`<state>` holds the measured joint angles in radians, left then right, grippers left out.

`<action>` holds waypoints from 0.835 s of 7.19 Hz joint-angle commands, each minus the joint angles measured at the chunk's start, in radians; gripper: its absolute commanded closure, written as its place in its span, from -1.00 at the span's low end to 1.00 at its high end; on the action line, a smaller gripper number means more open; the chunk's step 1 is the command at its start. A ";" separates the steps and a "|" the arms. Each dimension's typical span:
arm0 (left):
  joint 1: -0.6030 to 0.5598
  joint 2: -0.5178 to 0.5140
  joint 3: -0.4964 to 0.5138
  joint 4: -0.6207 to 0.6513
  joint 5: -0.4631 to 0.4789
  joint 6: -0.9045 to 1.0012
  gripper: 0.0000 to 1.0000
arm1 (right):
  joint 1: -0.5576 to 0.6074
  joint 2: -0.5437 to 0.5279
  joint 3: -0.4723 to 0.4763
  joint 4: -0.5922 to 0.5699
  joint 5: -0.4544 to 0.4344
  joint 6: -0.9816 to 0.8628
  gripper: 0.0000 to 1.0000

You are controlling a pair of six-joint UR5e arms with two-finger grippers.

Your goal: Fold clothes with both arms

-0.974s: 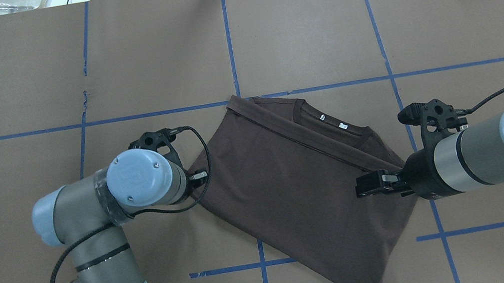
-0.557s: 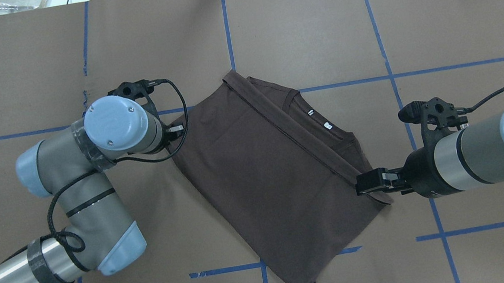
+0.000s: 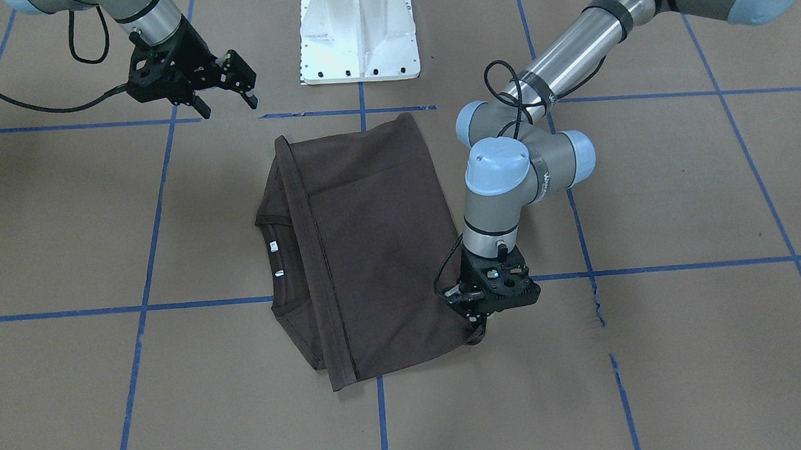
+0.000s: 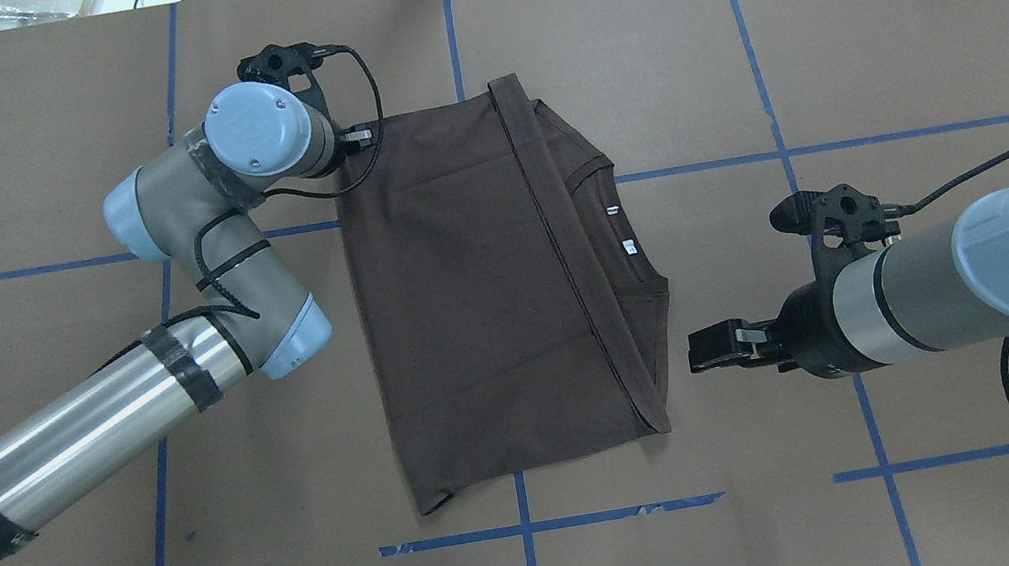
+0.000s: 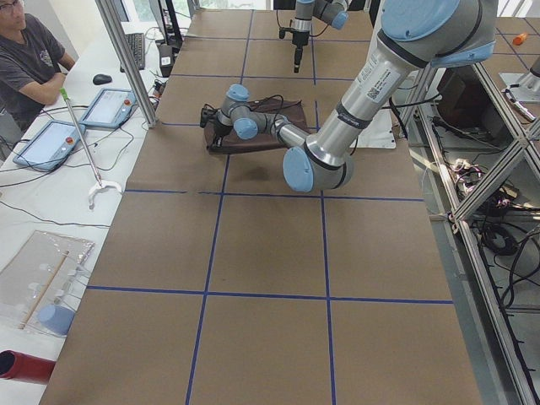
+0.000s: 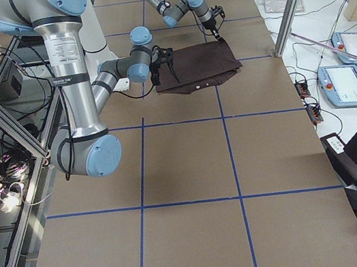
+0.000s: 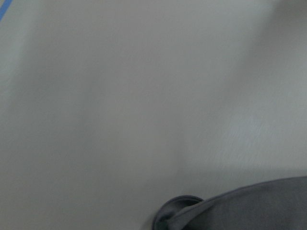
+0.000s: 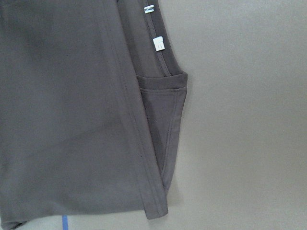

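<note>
The dark brown T-shirt (image 4: 468, 309) lies folded flat on the brown paper table, its collar and white neck label (image 4: 630, 247) towards my right arm. My left gripper (image 3: 476, 326) slants down at the shirt's far left corner and is shut on the bunched fabric there. In the overhead view the left wrist (image 4: 270, 143) hides it. The left wrist view is blurred and shows only a bit of the shirt (image 7: 249, 206). My right gripper (image 3: 227, 105) is open and empty, raised well clear of the shirt's near right edge. Its camera looks down on the collar (image 8: 160, 81).
The white pedestal base (image 3: 358, 34) stands at the table's near edge, behind the shirt. Blue tape lines (image 4: 523, 529) grid the paper. A seated person (image 5: 34, 59) and tablets are at a side desk beyond the far edge.
My left gripper has dragged its shirt corner away from the robot, turning the shirt square to the grid. The right gripper has stayed open and now stands beside the shirt's edge.
</note>
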<state>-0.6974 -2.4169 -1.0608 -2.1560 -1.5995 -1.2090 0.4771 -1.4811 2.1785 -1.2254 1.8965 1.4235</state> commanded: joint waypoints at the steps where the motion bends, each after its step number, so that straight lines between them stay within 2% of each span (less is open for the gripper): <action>1: -0.004 -0.100 0.168 -0.092 0.012 0.019 1.00 | 0.005 0.012 -0.008 0.000 0.000 0.000 -1.00; 2: -0.002 -0.106 0.192 -0.134 0.041 0.025 1.00 | 0.008 0.012 -0.008 0.000 0.000 0.000 -1.00; 3: -0.002 -0.105 0.197 -0.137 0.044 0.028 -0.80 | 0.012 0.013 -0.009 0.000 0.000 0.000 -1.00; 4: -0.005 -0.105 0.196 -0.159 0.055 0.032 -1.00 | 0.026 0.021 -0.014 -0.002 0.003 0.000 -1.00; 5: -0.016 -0.105 0.182 -0.168 0.053 0.031 -1.00 | 0.038 0.024 -0.029 -0.017 0.003 -0.008 -1.00; 6: -0.039 -0.099 0.124 -0.154 0.014 0.046 -1.00 | 0.046 0.028 -0.034 -0.051 0.000 -0.055 -1.00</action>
<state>-0.7151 -2.5201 -0.8891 -2.3144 -1.5570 -1.1747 0.5112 -1.4581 2.1539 -1.2452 1.8980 1.4069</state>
